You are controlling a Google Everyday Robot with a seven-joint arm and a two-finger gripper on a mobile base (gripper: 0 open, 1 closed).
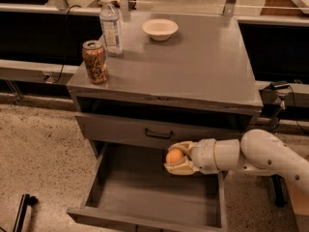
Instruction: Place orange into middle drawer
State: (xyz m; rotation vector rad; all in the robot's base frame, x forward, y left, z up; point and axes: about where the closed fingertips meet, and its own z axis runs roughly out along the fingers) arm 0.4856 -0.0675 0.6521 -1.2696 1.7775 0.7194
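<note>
Camera view, gripper (173, 159) with orange (175, 155) over drawer (145, 193)

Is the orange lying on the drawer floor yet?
No, the gripper holds the orange in the air above the open drawer.

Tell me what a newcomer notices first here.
The cream two-finger gripper, reaching in from the right, is shut on a small round orange fruit above the open wide grey metal drawer. On the grey cabinet top stand a brown soda can, clear plastic bottle and white bowl.
</note>
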